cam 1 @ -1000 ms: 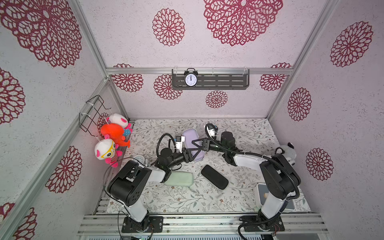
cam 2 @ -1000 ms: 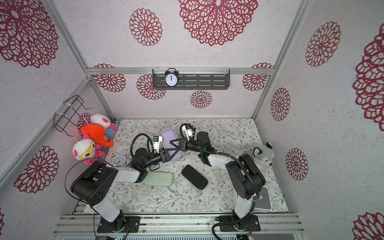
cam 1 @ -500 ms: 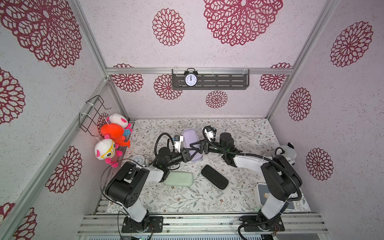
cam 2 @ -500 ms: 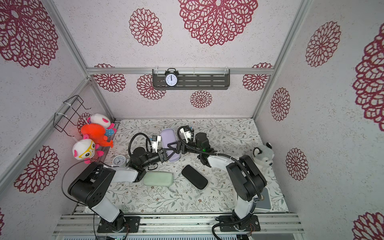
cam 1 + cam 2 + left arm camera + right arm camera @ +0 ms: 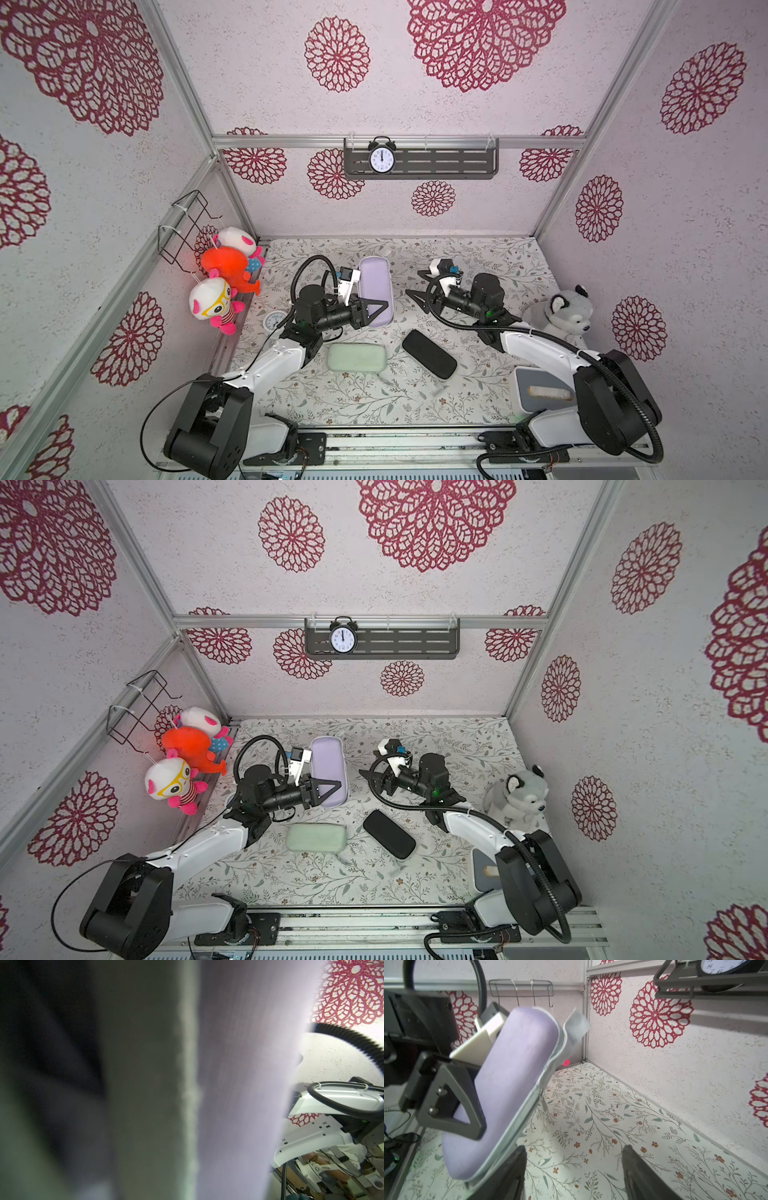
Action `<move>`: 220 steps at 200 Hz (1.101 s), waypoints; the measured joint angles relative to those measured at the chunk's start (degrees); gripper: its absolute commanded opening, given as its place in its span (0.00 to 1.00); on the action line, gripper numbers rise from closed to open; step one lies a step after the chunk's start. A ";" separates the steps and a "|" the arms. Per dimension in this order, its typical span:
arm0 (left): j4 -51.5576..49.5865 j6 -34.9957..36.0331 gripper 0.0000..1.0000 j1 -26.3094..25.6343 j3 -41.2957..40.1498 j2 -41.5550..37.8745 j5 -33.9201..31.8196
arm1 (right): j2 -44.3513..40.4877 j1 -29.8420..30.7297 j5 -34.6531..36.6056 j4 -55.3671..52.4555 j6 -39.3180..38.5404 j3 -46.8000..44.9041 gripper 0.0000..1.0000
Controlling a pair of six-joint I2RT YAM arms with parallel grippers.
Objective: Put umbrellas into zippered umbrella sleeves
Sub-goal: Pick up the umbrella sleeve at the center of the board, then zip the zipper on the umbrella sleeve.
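Note:
My left gripper [image 5: 380, 309] [image 5: 332, 787] is shut on the lilac sleeve [image 5: 374, 286] [image 5: 328, 771] and holds it tilted above the floral table. Seen from the right wrist, one black left finger [image 5: 452, 1109] lies across the sleeve's lilac shell [image 5: 512, 1076], whose zip edge faces my right gripper. The right gripper [image 5: 412, 282] [image 5: 574, 1152] stands open just right of the sleeve, with only table between its fingers. The blurred lilac shell [image 5: 239, 1084] fills the left wrist view. A mint green sleeve [image 5: 355, 358] and a black sleeve [image 5: 428, 354] lie closed nearer the front. No umbrellas are in view.
A grey husky plush [image 5: 557, 311] sits at the right wall. Plush toys [image 5: 224, 270] hang under a wire rack on the left wall. A small white dial [image 5: 276, 321] lies by the left arm. A grey box [image 5: 540, 392] stands front right. An alarm clock [image 5: 381, 160] sits on the back shelf.
My right gripper has opened and drawn back to the right, away from the lilac sleeve. The left gripper still holds the sleeve and has shifted slightly left.

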 measured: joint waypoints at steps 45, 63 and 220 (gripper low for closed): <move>1.03 -1.60 0.15 -0.09 0.42 0.50 4.98 | 3.54 0.02 -4.96 5.35 -5.11 -0.15 0.59; 3.15 -3.13 0.15 -0.39 0.42 1.01 6.51 | 4.55 0.02 -6.34 8.92 -5.79 -0.15 0.45; 5.77 -5.49 0.12 -0.66 0.44 2.08 9.88 | 11.47 2.21 -14.14 18.21 -8.37 4.79 0.28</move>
